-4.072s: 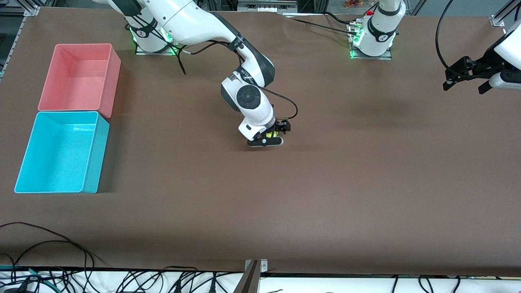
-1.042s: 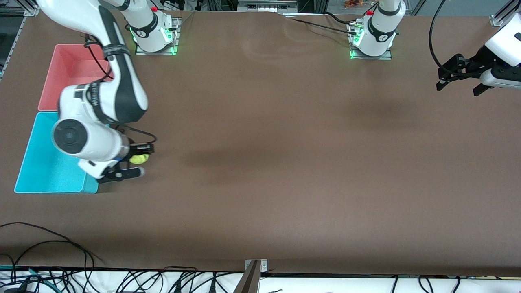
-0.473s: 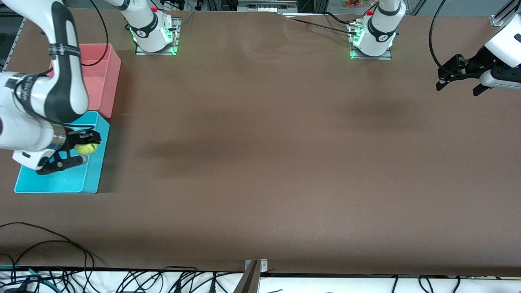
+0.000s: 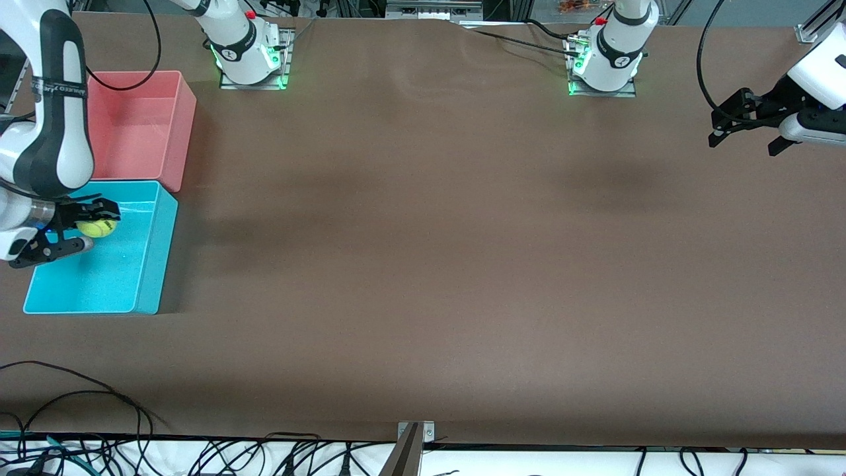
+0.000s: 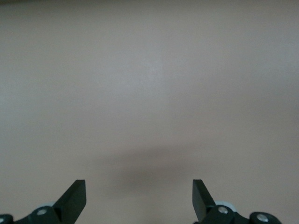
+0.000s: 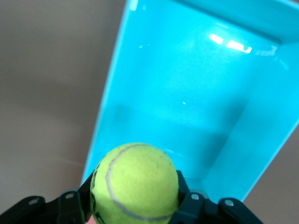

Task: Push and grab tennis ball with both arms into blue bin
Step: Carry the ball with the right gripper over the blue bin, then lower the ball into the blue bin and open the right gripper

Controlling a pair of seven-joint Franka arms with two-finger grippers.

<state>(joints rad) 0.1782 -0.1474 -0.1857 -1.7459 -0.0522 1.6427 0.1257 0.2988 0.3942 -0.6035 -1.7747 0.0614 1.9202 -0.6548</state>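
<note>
1. Ball (image 4: 96, 227): round, so no long axis. In the right wrist view the ball (image 6: 134, 184) shows a pale curved seam facing the camera; no logo or lettering readable there.

2. My right gripper (image 4: 66, 230): clamped on the ball, one finger on each side, the ball seated between the fingertips. I hold it in the air over the bin, above the part of it next to the pink bin.

3. Bin (image 4: 153, 251): light blue, open top, at the right arm's end of the table. Its walls (image 6: 261, 135) and floor fill the right wrist view under the ball.

4. Pink bin (image 4: 185, 125): touching the blue one, farther from the front camera.

5. My left gripper (image 4: 745, 127): fingers apart, holding nothing, waiting over bare table (image 4: 462, 264) at the left arm's end.

6. Writing: light lettering on my right arm's band, too small to read.
</note>
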